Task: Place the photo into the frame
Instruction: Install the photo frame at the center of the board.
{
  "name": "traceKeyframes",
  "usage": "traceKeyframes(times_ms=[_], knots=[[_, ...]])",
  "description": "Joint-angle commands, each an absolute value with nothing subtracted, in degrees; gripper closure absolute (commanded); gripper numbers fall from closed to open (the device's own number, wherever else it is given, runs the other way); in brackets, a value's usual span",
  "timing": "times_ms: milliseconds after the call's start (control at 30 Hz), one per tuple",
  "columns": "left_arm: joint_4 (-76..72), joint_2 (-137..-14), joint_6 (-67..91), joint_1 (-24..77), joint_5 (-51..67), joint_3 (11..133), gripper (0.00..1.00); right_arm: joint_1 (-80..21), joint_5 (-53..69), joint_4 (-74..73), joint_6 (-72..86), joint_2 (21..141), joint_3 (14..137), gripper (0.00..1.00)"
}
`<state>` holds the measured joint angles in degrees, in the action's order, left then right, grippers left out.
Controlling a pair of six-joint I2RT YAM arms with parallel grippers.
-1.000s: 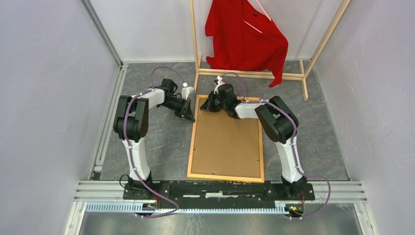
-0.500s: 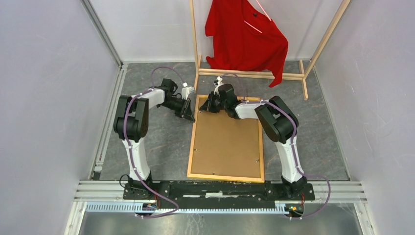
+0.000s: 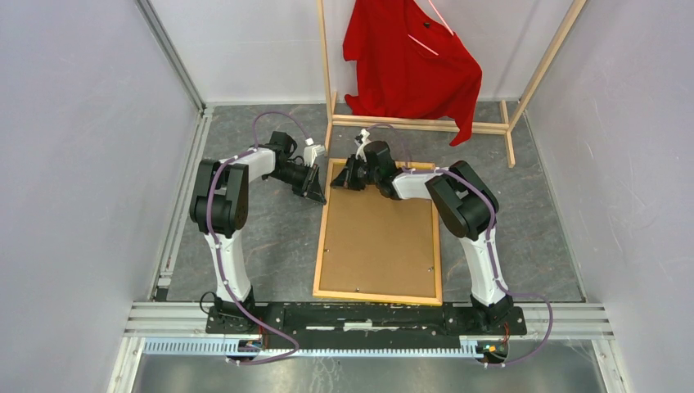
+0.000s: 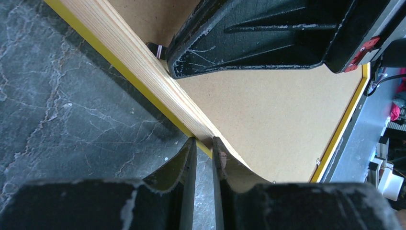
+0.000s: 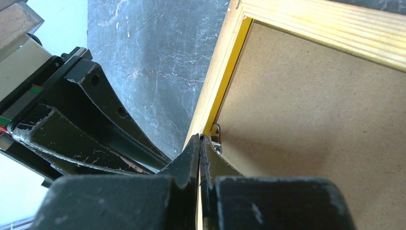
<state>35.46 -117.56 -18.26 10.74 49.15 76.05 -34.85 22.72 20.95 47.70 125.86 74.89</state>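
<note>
Right gripper point(image 5: 199, 140) clenched empty, tips just beside small metal clip point(image 5: 216, 136) on frame's point(image 3: 321, 246) inner left rail, left gripper point(image 4: 204, 145) nipping same rail from outside; frame back-up, long axis running near-to-far, both claws at its far-left corner; photo unseen.

Pale grey walls point(image 3: 74, 147) close in a dark grey marbled floor point(image 3: 278, 246). At upper centre, a light wooden clothes rack point(image 3: 409, 123) carries a red shirt point(image 3: 401, 65). Silver aluminium rails point(image 3: 573, 315) cross the bottom.

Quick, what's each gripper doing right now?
Left gripper: closed on the edge of the frame.
Right gripper: shut, holding nothing.
</note>
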Motion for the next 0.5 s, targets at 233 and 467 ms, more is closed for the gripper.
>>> traceKeyframes(times_ms=[233, 467], knots=[[36.7, -115.9, -20.6, 11.8, 46.6, 75.1, 0.76, -31.8, 22.1, 21.3, 44.9, 123.4, 77.0, 0.99], [36.7, -116.0, -20.5, 11.8, 46.7, 75.5, 0.76, -31.2, 22.8, 20.1, 44.4, 125.2, 77.6, 0.99]])
